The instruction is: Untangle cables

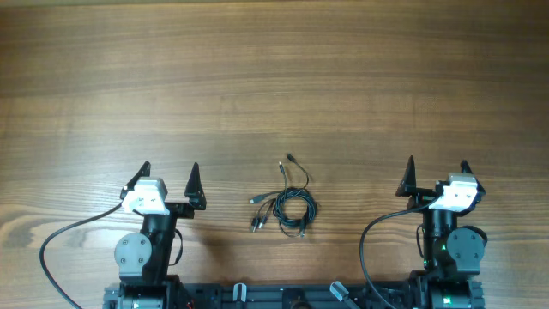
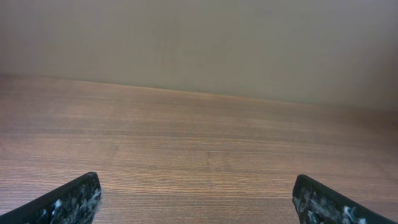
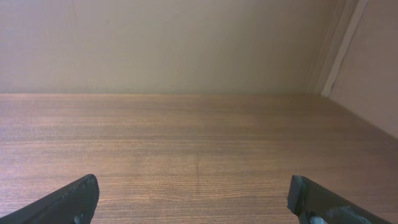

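Note:
The cables [image 1: 287,206] are a small bundle of thin black cords with small plug ends, looped together on the wooden table near its front edge, seen only in the overhead view. My left gripper [image 1: 169,179] is open and empty to the left of the bundle. My right gripper [image 1: 436,174] is open and empty to its right. Each wrist view shows only its own two dark fingertips, left [image 2: 196,199] and right [image 3: 193,199], spread wide over bare wood. The cables are out of view there.
The wooden table [image 1: 274,77] stretches far behind the bundle. Thick black robot wiring [image 1: 60,245] curves beside the left base, and more [image 1: 369,245] beside the right base. A beige wall [image 3: 186,43] stands beyond the table's far edge.

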Controlling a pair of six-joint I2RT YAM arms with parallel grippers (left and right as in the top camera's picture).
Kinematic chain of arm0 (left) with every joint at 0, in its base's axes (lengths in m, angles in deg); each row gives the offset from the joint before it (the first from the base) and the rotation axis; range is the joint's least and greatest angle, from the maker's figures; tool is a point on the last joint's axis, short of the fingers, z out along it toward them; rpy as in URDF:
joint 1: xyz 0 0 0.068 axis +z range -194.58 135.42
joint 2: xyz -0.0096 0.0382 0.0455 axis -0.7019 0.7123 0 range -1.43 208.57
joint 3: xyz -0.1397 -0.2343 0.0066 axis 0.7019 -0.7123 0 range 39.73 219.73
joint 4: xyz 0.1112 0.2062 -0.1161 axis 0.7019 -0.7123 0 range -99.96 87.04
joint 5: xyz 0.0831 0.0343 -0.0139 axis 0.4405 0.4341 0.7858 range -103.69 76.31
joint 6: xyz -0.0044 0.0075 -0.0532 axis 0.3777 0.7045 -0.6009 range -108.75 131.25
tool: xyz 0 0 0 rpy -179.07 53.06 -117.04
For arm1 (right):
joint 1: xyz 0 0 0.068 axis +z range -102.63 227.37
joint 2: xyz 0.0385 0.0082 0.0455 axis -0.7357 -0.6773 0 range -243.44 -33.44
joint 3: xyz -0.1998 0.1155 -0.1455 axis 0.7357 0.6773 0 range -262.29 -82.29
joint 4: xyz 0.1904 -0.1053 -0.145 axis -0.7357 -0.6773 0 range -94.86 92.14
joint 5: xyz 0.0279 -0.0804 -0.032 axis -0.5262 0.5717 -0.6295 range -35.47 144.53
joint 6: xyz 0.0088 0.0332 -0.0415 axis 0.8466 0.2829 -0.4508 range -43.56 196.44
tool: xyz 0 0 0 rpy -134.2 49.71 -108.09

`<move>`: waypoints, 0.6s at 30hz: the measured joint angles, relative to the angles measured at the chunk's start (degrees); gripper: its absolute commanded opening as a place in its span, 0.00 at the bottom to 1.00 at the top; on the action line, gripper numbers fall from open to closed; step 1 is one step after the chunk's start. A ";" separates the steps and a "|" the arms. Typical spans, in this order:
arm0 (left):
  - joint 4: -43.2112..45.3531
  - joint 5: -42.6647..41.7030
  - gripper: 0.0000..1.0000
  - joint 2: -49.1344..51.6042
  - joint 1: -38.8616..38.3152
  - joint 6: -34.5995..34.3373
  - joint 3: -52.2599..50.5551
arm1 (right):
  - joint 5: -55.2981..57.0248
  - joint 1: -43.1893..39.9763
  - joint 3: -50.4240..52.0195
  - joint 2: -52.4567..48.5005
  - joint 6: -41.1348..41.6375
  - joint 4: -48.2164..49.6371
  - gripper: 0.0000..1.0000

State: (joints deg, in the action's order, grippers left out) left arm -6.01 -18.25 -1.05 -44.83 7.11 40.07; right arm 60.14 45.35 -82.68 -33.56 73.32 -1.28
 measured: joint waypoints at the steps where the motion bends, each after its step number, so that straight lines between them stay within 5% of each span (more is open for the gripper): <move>1: 0.00 0.00 1.00 0.00 0.00 0.00 0.00 | 0.00 0.00 0.00 0.00 0.00 0.00 1.00; 4: -0.15 -1.51 1.00 0.04 0.00 0.63 0.00 | -3.10 8.15 -0.02 -0.46 5.95 3.52 1.00; 18: -0.09 -2.40 1.00 0.04 0.00 0.90 0.00 | -4.52 8.63 0.00 -0.57 9.60 3.50 1.00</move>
State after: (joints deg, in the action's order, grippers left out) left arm -6.10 -20.65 -1.01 -44.83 8.00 40.07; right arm 55.61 53.98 -82.68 -34.13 82.92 2.21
